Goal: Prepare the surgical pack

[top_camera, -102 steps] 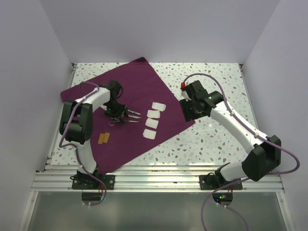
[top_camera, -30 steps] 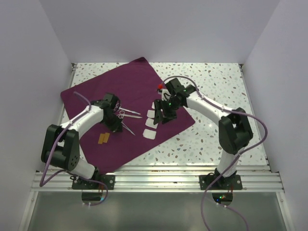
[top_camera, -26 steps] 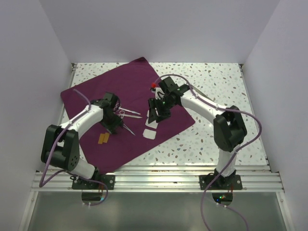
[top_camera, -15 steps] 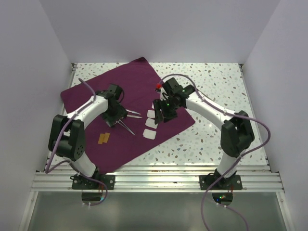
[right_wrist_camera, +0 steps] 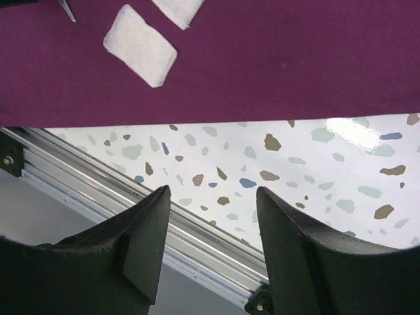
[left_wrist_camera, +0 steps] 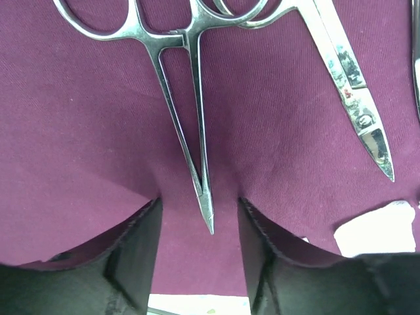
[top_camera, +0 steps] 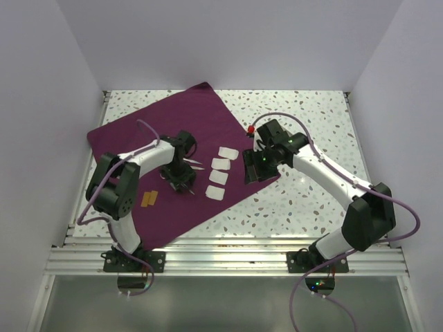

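Fig.: L gripper (left_wrist_camera: pixel 199 209) part-open, empty, over deep-maroon fabric surgical pack (left_wrist_camera: pixel 85 131); slim steel forceps (left_wrist_camera: pixel 201 174) tip btwn its jaws, long axis straight ahead.

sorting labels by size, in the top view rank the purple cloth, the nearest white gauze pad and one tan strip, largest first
1. deep purple fabric cloth, by far the largest
2. white square gauze pad, at the row's near end
3. small flat tan strip, narrower than the pad
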You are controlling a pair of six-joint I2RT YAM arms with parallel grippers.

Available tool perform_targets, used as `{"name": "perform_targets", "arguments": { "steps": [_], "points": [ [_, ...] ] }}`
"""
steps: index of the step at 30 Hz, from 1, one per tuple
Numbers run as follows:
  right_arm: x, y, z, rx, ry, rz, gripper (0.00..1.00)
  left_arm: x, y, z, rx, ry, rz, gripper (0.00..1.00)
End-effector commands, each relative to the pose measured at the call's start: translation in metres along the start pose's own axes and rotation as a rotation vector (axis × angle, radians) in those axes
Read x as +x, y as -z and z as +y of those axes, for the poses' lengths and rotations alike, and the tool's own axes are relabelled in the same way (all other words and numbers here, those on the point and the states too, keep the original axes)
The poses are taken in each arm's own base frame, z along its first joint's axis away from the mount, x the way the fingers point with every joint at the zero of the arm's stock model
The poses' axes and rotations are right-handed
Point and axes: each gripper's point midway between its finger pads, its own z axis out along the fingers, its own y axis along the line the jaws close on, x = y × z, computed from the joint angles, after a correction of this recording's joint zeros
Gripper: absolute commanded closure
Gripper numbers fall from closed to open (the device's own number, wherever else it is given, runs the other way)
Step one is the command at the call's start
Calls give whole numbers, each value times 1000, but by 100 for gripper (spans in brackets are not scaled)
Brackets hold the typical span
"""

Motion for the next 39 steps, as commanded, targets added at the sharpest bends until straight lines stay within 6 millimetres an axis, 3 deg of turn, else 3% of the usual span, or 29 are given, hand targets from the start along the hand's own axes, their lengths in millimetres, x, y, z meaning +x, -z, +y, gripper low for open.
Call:
{"name": "perform_targets", "arguments": {
  "steps": [1, 11, 18, 23, 32, 39],
  "points": [
    [-3, 13, -7, 6, 17, -45, 41, -5, 3, -5, -5, 46, -13, 48],
    [-2, 14, -19, 7, -5, -51, 41, -2, -9, -3, -39, 53, 2, 61],
    [1, 11, -21, 10, -9, -41, 42, 1, -17, -3, -34, 29, 15, 86],
    [-2, 8, -19, 2, -12, -33, 42, 0, -7, -6, -8, 7, 11, 99],
    [-15, 0, -10, -39, -19, -29, 42, -5, 19, 0, 5, -25, -17, 100],
    [-29, -10, 17, -179, -92, -23, 42, -7, 40, 4, 70, -119, -52, 100]
  ]
}}
